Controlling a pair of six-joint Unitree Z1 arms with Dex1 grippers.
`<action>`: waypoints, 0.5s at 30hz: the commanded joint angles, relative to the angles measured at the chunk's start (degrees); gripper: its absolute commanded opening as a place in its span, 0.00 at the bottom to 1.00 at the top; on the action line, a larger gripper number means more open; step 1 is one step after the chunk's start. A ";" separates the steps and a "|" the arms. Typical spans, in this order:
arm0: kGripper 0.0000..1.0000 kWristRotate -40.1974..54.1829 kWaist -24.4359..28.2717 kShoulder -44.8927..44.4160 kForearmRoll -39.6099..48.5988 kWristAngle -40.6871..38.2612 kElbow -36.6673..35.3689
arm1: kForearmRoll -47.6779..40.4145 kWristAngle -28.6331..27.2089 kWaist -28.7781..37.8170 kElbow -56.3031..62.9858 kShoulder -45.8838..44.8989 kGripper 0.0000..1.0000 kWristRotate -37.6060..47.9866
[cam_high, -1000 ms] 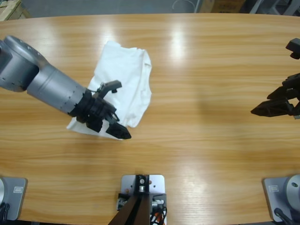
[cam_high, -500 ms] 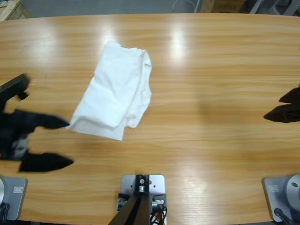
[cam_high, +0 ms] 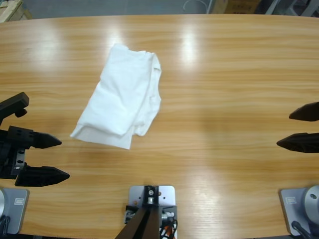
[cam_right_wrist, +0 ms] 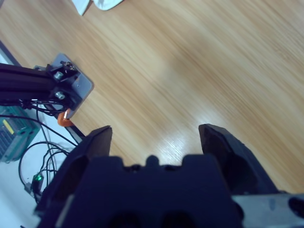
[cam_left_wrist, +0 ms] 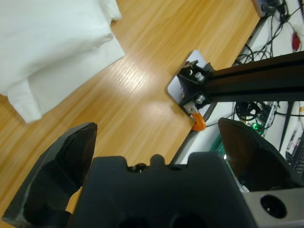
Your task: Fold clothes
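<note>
The shirt (cam_high: 121, 102) lies folded into a rough oblong on the table (cam_high: 224, 74), left of the middle, slanting from its upper end down toward the near left. Both arms are off it. The left gripper (cam_high: 47, 158) sits at the left edge with its 2 jaws spread wide and nothing between them, its tips just short of the shirt's lower corner. The right gripper (cam_high: 298, 127) is at the far right edge, well apart from the cloth, jaws likewise wide and empty. To my eye the folding looks about done, though the bundle is not tidy: 1 layer bulges out along its right side and the lower edge shows a stepped overlap. If another fold or a straightening is tried from here, a jaw could catch only the top layer and drag the stack open, or push the whole bundle along the smooth wood instead of lifting it. The high view gives the full outline and both grippers' places. The left wrist view shows the lower corner (cam_left_wrist: 52, 52) close up, with its layers stacked, which the high view barely hints at. The right wrist view catches only a scrap of white (cam_right_wrist: 97, 4) at its top edge.
</note>
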 commanded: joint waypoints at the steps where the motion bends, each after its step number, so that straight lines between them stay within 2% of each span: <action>1: 1.00 1.68 2.84 0.66 0.63 -2.54 0.02 | -1.83 -2.74 0.97 2.83 -0.08 0.76 2.53; 7: 1.00 2.53 2.90 0.28 0.46 -3.88 0.20 | -2.75 -3.16 0.93 2.98 4.56 0.78 2.92; 8: 1.00 2.56 3.02 0.28 0.46 -3.89 0.24 | -2.75 -3.16 0.95 2.97 4.67 0.80 2.92; 15: 1.00 2.84 3.11 0.73 0.28 -5.18 0.38 | -2.62 -2.35 0.92 3.14 4.13 0.80 2.86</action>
